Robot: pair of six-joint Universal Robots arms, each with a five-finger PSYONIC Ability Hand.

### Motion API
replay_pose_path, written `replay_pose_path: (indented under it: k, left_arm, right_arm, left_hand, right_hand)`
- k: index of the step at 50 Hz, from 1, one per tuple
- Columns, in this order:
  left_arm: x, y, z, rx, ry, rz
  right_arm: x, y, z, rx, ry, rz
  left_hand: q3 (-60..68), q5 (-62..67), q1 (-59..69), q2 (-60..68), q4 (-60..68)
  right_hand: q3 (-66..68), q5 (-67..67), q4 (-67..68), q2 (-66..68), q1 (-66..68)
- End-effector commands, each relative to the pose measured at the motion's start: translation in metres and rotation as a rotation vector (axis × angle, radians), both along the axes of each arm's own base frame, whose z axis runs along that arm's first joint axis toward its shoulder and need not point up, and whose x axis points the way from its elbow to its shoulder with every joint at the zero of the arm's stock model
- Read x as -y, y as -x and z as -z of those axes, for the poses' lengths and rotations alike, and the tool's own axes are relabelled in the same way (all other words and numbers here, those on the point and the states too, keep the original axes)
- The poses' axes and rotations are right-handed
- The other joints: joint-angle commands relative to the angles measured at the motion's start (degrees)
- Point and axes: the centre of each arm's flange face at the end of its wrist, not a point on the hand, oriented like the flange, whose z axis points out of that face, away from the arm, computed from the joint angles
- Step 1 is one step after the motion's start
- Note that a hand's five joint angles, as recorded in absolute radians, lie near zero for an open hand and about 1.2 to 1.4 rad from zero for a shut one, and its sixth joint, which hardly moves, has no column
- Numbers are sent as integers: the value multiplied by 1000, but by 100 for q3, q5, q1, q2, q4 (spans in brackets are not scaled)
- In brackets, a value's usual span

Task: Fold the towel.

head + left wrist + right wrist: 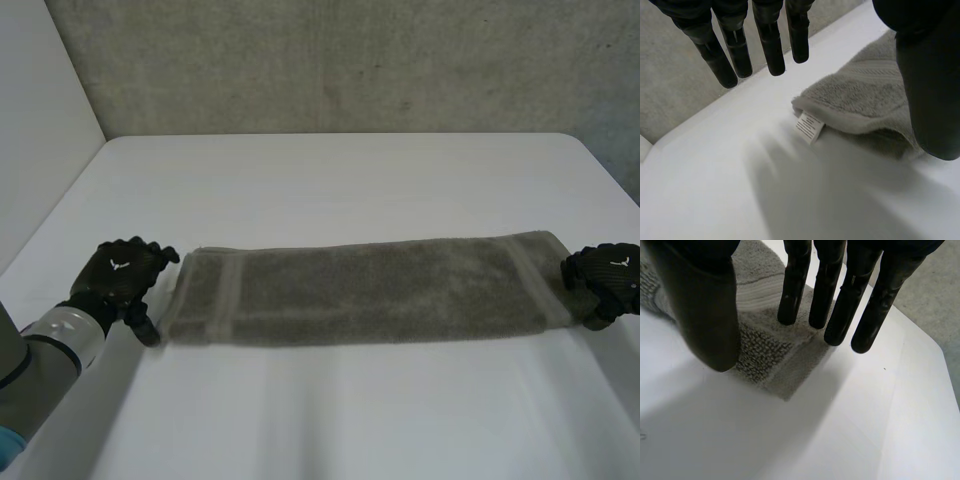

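A grey-green towel [370,290] lies folded into a long strip across the white table [340,180]. My left hand [125,272] hovers just off the strip's left end, fingers [770,47] straight and apart from the thumb, holding nothing. A towel corner [860,100] with a small white label [809,126] lies on the table below that hand. My right hand [603,275] is at the strip's right end. Its fingers [832,295] are straight above the towel's corner [785,365], clear of the thumb, with no cloth between them.
A grey concrete wall [340,60] rises behind the table's far edge. A pale wall panel [40,110] stands at the left. Bare tabletop lies beyond the towel and in front of it.
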Motion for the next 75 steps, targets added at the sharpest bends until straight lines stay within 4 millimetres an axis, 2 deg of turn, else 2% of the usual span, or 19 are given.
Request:
replay_pose_path:
  k: [1, 8, 17, 22, 29, 31, 33, 36, 38, 39, 40, 43, 45, 50, 57, 61, 62, 64, 75]
  left_arm:
    - [0, 0, -11, -65, 47, -13]
    - [-1, 1, -20, -103, 100, -15]
    - [-2, 1, -19, -103, 105, -15]
    - [-2, 1, -19, -103, 106, -16]
    - [1, 2, -36, -111, 158, -15]
    - [2, 4, -42, -117, 177, -7]
    - [4, 6, -49, -127, 199, -2]
    - [8, 12, -62, -158, 232, 13]
    - [12, 17, -80, -196, 275, 29]
    - [12, 17, -80, -196, 275, 29]
    - [12, 21, -86, -215, 284, 39]
    - [13, 29, -97, -250, 301, 54]
    - [13, 35, -103, -265, 312, 64]
    - [12, 46, -111, -290, 331, 70]
    - [6, 68, -111, -305, 328, 106]
    - [3, 75, -106, -306, 315, 121]
    - [3, 75, -106, -306, 315, 121]
    - [3, 77, -104, -306, 310, 125]
    - [-4, 97, -86, -301, 258, 163]
  right_arm:
    - [3, 1, 5, -43, 22, -16]
    - [8, 5, 12, -71, 9, 13]
    - [19, 25, 4, -115, 34, 108]
    - [33, 61, -19, -175, 101, 249]
    - [49, 72, -53, -239, 205, 341]
    - [51, 59, -61, -233, 229, 324]
    - [44, -9, -80, -216, 307, 178]
    - [36, -44, -88, -199, 340, 103]
    - [13, -107, -98, -148, 378, -29]
    - [13, -108, -98, -148, 378, -30]
    - [-5, -141, -99, -117, 388, -107]
    - [-26, -175, -99, -84, 393, -193]
    - [-80, -243, -85, -28, 371, -399]
    - [-136, -295, -52, -18, 309, -587]
    - [-156, -306, -19, -48, 231, -649]
    - [-155, -301, -22, -32, 216, -639]
    - [-155, -301, -22, -32, 216, -639]
    - [-149, -291, -34, -8, 220, -601]
    - [-128, -224, -57, 92, 140, -421]
  left_hand:
    - [-390, -254, -408, -561, -473]
    - [-440, -305, -459, -611, -523]
    - [-474, -338, -493, -645, -557]
    - [-827, -692, -846, -998, -910]
    - [-1046, -910, -1064, -1217, -1129]
    - [-1080, -944, -1098, -1251, -1163]
    - [-1080, -944, -1098, -1251, -1163]
    - [-1080, -944, -1098, -1251, -1163]
    - [-1080, -944, -1098, -1251, -1163]
    - [-1080, -944, -1098, -1251, -1163]
    - [-1063, -927, -1081, -1234, -1146]
    - [-1063, -927, -1081, -1234, -1146]
    - [-1063, -927, -1081, -1234, -1146]
    - [-1063, -927, -1081, -1234, -1146]
    - [-1063, -927, -1081, -1234, -1146]
    - [-1046, -910, -1064, -1217, -1129]
    - [-1046, -910, -1064, -1217, -1129]
    - [-1046, -910, -1064, -1217, -1129]
    - [-1029, -894, -1048, -1200, -1112]
  right_hand:
    - [1310, 1292, 1315, 1308, 1337]
    - [3688, 3670, 3693, 3686, 3715]
    - [3692, 3674, 3697, 3690, 3720]
    - [3692, 3674, 3697, 3690, 3720]
    - [3692, 3674, 3697, 3690, 3720]
    - [3692, 3674, 3697, 3690, 3720]
    - [3692, 3674, 3697, 3690, 3720]
    - [3692, 3674, 3697, 3690, 3720]
    - [3692, 3674, 3697, 3690, 3720]
    - [3692, 3674, 3697, 3690, 3720]
    - [3692, 3674, 3697, 3690, 3720]
    - [3692, 3674, 3697, 3690, 3720]
    - [3692, 3674, 3697, 3690, 3720]
    - [3692, 3674, 3697, 3690, 3720]
    - [3614, 3596, 3619, 3612, 3642]
    - [-437, -455, -432, -439, -409]
    - [-456, -474, -451, -458, -429]
    - [-3308, -3326, -3303, -3310, -3280]
    - [-3308, -3326, -3303, -3310, -3280]
